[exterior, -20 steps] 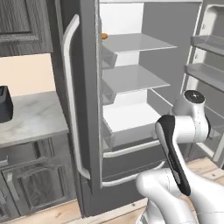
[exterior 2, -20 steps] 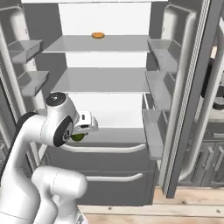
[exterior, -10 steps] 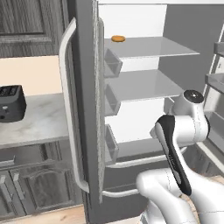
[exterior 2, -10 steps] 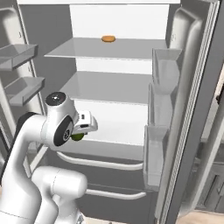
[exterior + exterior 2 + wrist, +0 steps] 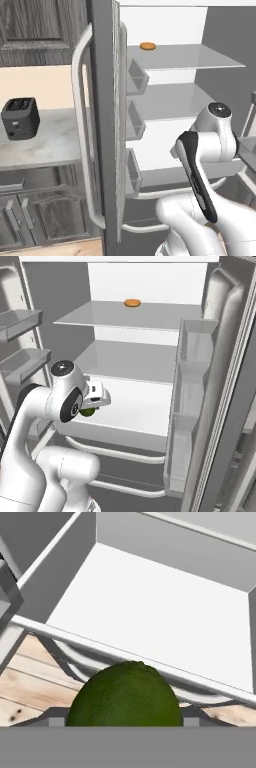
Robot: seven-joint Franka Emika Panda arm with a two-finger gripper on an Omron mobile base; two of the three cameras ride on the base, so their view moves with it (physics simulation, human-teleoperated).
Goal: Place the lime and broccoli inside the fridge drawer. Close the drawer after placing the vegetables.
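As base advanced, lime (image 5: 125, 694) (held) nearer fridge drawer (image 5: 150, 619)

lime (image 5: 125, 694): matt, pitted | fridge drawer (image 5: 150, 607): smooth, pale plastic-looking

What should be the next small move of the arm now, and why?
Probably carry the lime a little forward over the fridge drawer before letting go. The gripper holds the lime, and in the hand view it sits just short of the drawer's near rim, above the wooden floor.
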